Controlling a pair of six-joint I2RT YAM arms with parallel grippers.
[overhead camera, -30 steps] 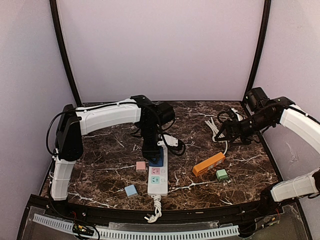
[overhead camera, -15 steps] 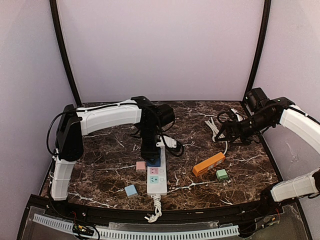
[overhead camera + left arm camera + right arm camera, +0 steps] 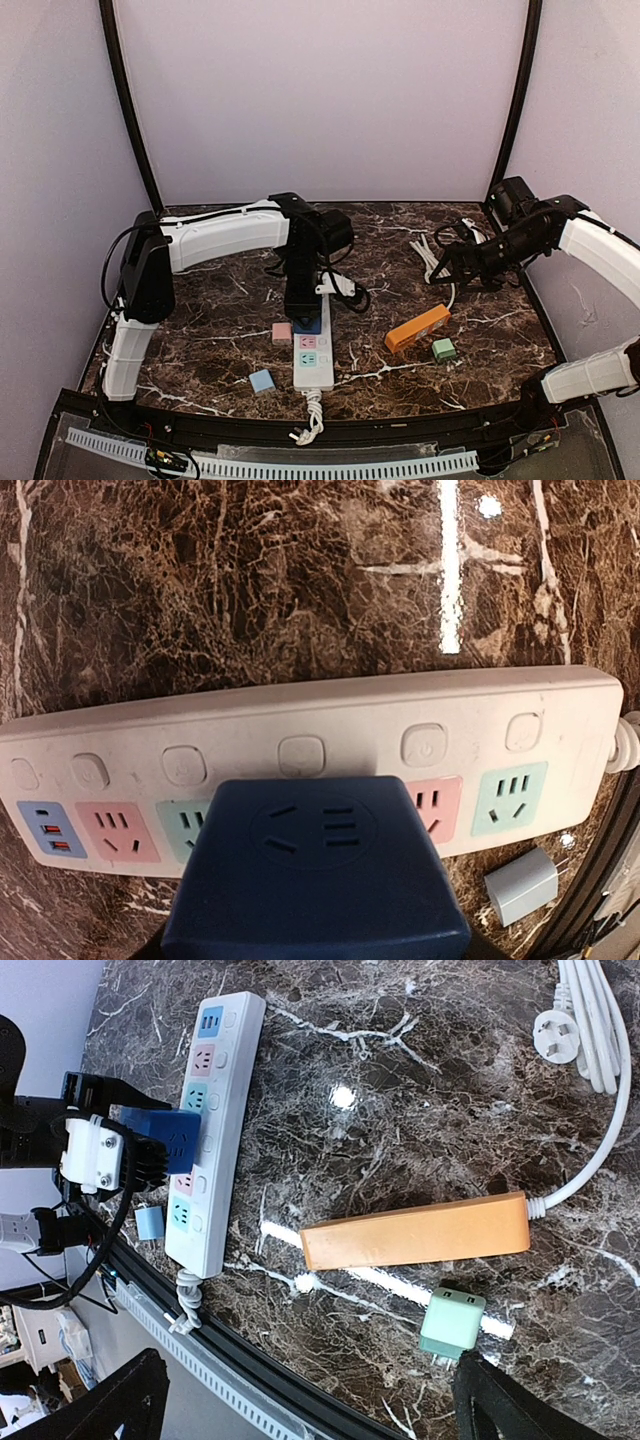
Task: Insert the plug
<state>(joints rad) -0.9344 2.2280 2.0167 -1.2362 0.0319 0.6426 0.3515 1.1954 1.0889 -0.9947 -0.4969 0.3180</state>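
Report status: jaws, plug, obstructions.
Left jaws shut on blue plug, over white power strip; seating unclear. Right jaws open, far right. Nothing blocking sockets.

Left arm (image 3: pixel 146 275) elbow swung inward; left hand (image 3: pixel 304 308), holding blue plug (image 3: pixel 310 324), shifted slightly over power strip (image 3: pixel 316 366).

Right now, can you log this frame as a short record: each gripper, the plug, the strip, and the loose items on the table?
left gripper: closed on the blue plug, pointing down
blue plug: over the middle sockets of the white power strip; cannot tell whether it is seated
right gripper: open, empty, at the far right near the white cable
loose items: orange power strip with green adapter beside it; pink adapter and light blue adapter left of the white power strip
task status: insertion not confirmed
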